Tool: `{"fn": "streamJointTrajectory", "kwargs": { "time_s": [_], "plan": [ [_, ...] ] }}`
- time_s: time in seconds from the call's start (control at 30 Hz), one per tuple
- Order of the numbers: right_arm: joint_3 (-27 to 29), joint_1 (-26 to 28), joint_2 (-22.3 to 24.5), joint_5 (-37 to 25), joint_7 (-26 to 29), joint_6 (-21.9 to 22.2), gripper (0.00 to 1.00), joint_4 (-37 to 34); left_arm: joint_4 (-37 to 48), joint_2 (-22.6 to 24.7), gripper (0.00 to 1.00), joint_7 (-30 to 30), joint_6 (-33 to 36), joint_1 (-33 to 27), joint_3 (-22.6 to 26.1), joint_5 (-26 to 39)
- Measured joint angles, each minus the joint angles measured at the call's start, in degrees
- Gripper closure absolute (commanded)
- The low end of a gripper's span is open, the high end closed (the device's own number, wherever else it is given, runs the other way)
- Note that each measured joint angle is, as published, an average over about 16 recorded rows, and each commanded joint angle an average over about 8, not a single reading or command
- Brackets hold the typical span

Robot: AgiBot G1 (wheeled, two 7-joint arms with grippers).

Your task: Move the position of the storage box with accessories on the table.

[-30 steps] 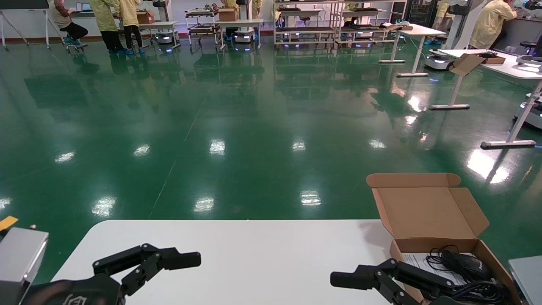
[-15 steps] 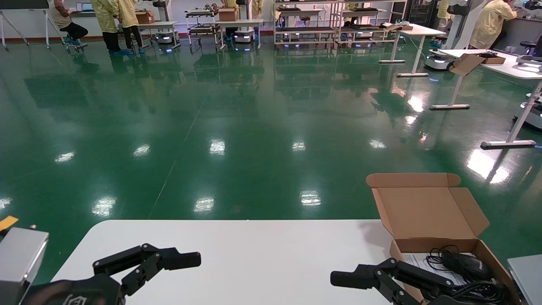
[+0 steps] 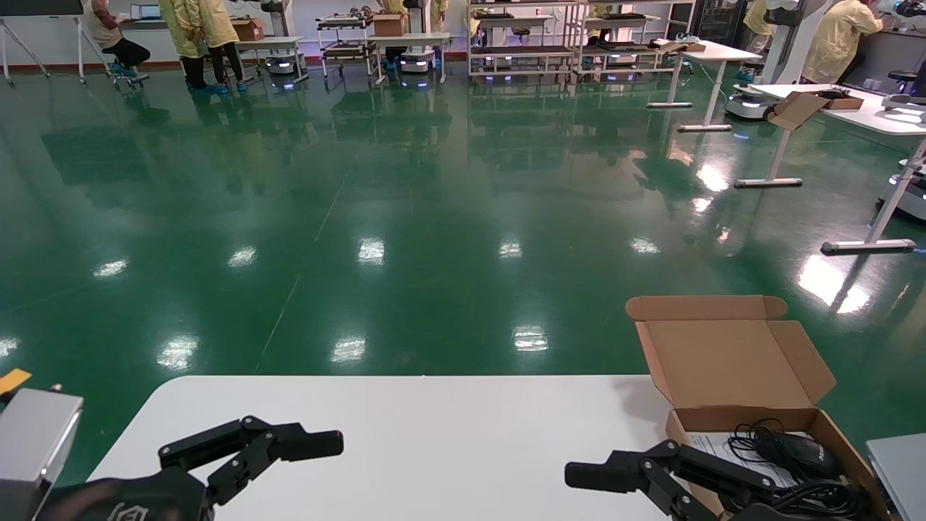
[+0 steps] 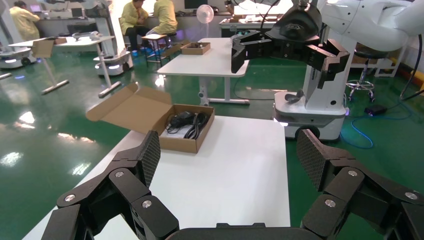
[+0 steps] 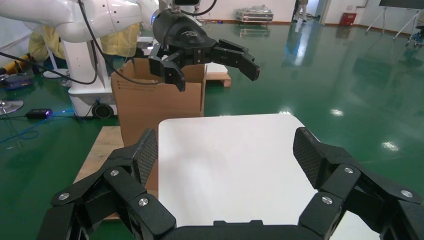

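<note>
Hovering well above the near edge of the table [image 3: 434, 427], both grippers sit idle, nothing held. Left gripper [image 3: 289, 441] at near left, fingers spread wide. Right gripper [image 3: 615, 474] at near right, fingers likewise spread, just left of the storage box [image 3: 731, 362].

Box rests at the table's right side, lid standing open toward the far side. Inside: black mouse [image 3: 796, 450], coiled cable [image 3: 759, 438], white paper sheet [image 3: 712, 445] beneath.

Step in hand, by my reading: pre-approach, no contact yet. Next move likely calls for the right gripper to reach the box's wall and grip or push it without tipping the contents.
</note>
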Motion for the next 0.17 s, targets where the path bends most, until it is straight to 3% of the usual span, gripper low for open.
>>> {"fn": "streamJointTrajectory", "kwargs": {
  "time_s": [0.17],
  "plan": [
    [0.00,0.01,0.00,0.00,0.00,0.00,0.00,-0.01,0.00,0.00,0.00,0.00,0.00,0.00,0.00,0.00]
  ]
}}
